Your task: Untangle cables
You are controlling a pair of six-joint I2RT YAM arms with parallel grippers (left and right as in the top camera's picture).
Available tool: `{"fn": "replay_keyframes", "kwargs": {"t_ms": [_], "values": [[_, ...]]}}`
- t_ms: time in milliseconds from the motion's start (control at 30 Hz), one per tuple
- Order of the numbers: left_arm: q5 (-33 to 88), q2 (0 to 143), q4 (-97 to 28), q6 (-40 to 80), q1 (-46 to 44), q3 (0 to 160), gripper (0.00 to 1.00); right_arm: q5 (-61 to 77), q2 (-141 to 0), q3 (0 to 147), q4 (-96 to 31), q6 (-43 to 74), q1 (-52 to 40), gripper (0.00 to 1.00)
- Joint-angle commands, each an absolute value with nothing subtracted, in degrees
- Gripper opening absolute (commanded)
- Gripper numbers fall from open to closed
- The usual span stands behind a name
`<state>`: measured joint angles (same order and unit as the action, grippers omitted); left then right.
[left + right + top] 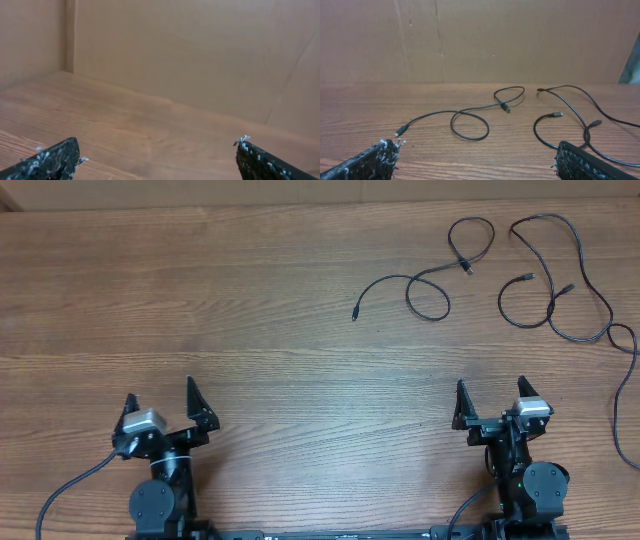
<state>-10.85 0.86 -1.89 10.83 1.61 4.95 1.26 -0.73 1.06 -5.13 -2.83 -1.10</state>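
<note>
— Left gripper (160, 392) and right gripper (491, 385): report their state.
— Both stand with fingers spread wide and hold nothing. The left wrist view shows only bare wood between its fingers. The right wrist view shows wood, with cable lying further off. Neither gripper touches a cable.
— Proceed by size. Largest item?
— Wooden table (250, 310), grain running side to side, backed by a brown cardboard wall (200, 50).
— Next?
— Two arms. Left arm (155, 500) is mounted at the near edge on the left, and right arm (535, 485) at the near edge on the right. Both grippers point toward the far side.
— Location of the cables?
— Far right quarter of the table, apart from both grippers; the right gripper is the nearer one. The longer cable (500, 305) lies furthest right in several loose loops that cross one another. One strand runs on down the right edge of the table. The shorter cable (430, 318) lies just to its left, with one closed loop midway and a second loop at its far end.
— Do the two touch?
— From overhead, a narrow gap separates them. They lie side by side, not crossed.
— Smallest items?
— Plugs. The shorter cable's first plug (355, 314) lies toward the table's middle, and its second plug (468, 270) lies just below the far loop. Among the longer cable's loops lie two plug ends, one (527, 277) left of the other (567, 287). I cannot trace which strand each one ends.
</note>
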Motion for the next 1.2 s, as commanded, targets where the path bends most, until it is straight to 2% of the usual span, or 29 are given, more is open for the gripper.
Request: {"fn": "replay_keyframes", "kwargs": {"t_ms": [0, 900, 1067, 1167], "values": [[-8.9, 0.3, -2.4, 4.1, 1.4, 3.4, 0.99, 1.2, -0.2, 0.5, -4.8, -3.1, -0.8, 1.00], [-5.8, 0.4, -4.0, 1.2, 1.4, 0.3, 1.00, 1.2, -0.2, 0.5, -4.8, -3.1, -0.8, 1.00], [-4.4, 0.4, -4.1, -5.3, 1.4, 0.3, 1.00, 1.2, -0.2, 0.5, -4.8, -3.1, -0.8, 1.00], [-4.4, 0.4, -4.1, -5.1, 1.4, 0.3, 1.00, 1.2, -0.2, 0.5, -4.8, -3.1, -0.8, 1.00]]}}
